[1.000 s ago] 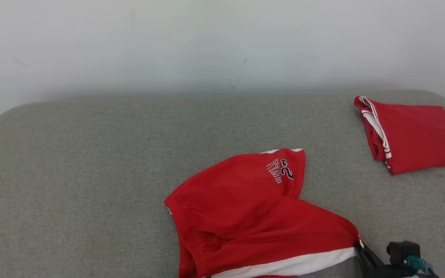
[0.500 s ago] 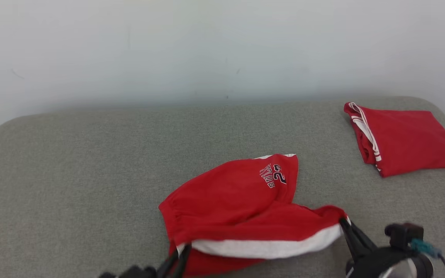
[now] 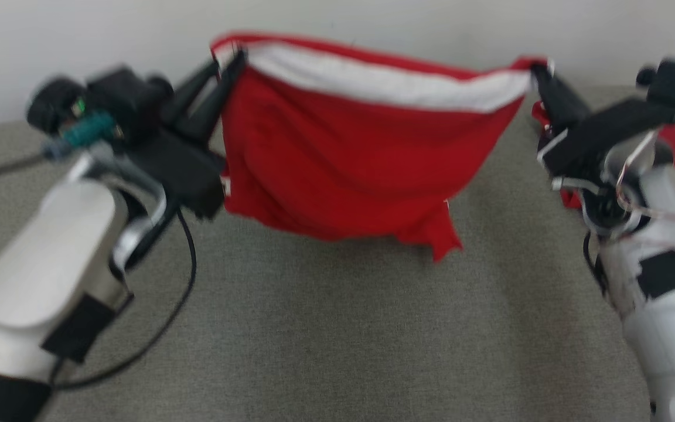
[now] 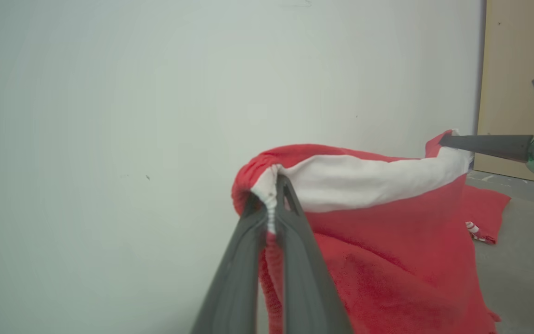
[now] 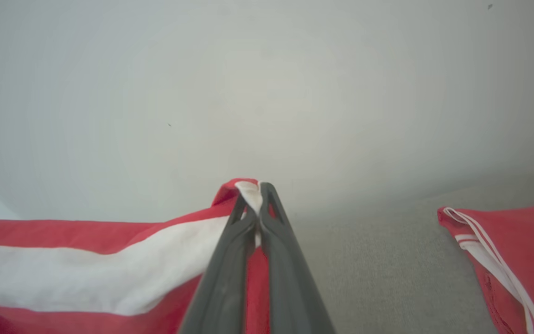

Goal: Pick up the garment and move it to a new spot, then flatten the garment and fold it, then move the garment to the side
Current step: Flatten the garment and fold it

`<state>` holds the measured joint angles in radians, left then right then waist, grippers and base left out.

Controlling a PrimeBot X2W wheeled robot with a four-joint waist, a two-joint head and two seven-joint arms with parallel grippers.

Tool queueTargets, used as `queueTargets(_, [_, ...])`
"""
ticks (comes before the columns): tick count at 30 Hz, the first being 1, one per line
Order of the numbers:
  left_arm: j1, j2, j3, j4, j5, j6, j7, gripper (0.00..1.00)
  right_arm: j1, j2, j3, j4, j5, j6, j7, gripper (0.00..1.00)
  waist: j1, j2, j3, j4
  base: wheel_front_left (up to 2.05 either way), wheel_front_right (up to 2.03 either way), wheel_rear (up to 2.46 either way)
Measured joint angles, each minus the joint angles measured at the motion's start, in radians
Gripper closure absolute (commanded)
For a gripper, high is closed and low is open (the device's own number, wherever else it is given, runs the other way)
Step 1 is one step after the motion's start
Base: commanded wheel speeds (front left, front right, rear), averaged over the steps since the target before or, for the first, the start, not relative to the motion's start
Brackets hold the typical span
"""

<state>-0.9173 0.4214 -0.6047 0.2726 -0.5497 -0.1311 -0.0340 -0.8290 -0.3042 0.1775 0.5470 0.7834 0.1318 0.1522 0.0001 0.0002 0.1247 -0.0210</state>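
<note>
A red garment (image 3: 337, 164) hangs in the air, stretched sideways between the robot's two grippers above a grey padded surface (image 3: 337, 328). A broad white band (image 3: 384, 82) runs along its top edge, with a narrow red strip above it. Below the band the cloth is plain red and soft-looking, with a fuzzy nap in the left wrist view. It sags in loose folds. The top edge dips a little in the middle. The lower edge is uneven and ends in a pointed corner at the lower right, with a shadow on the padding beneath. Whether that corner touches the surface cannot be told. The head view is blurred.

The left gripper (image 3: 229, 61) pinches the top corner on the robot's left. Its two dark fingers (image 4: 295, 241) are closed tight, with the bunched white and red edge squeezed between their tips. The right gripper (image 3: 539, 73) holds the opposite top corner in the same way, its fingers (image 5: 276, 241) pressed together on a small fold of white cloth.

A second red garment (image 5: 512, 260) lies folded on the padding near the right arm. It has thin white stripes along one edge. A plain pale wall (image 3: 372, 17) stands behind everything. A black cable (image 3: 182, 293) loops down from the left arm across the padding.
</note>
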Motion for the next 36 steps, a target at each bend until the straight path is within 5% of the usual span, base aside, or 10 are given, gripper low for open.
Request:
queueTargets(10, [-0.645, 0.023, -0.059, 0.202, -0.130, 0.000, 0.039, 1.00, -0.639, 0.064, -0.109, 0.221, -0.072, 0.000, 0.096, 1.00, 0.0003, 0.0001, 0.234, -0.020, 0.00, 0.00, 0.00])
queueTargets(20, [-0.981, 0.004, -0.192, 0.398, -0.193, 0.000, -0.073, 1.00, -0.988, 0.110, -0.177, 0.427, -0.180, 0.000, 0.027, 1.00, 0.0003, 0.0002, 0.427, -0.043, 0.00, 0.00, 0.00])
queueTargets(27, [-0.994, 0.004, -0.260, 0.454, -0.309, 0.000, -0.157, 1.00, -1.026, 0.114, -0.186, 0.497, -0.187, 0.000, 0.016, 1.00, 0.0002, 0.0002, 0.500, -0.045, 0.00, 0.00, 0.00])
queueTargets(36, [-0.717, 0.027, -0.350, 0.354, -0.392, 0.000, -0.223, 1.00, -0.737, 0.061, -0.105, 0.390, -0.098, 0.000, 0.055, 1.00, -0.0001, 0.0001, 0.465, -0.034, 0.00, 0.00, 0.00])
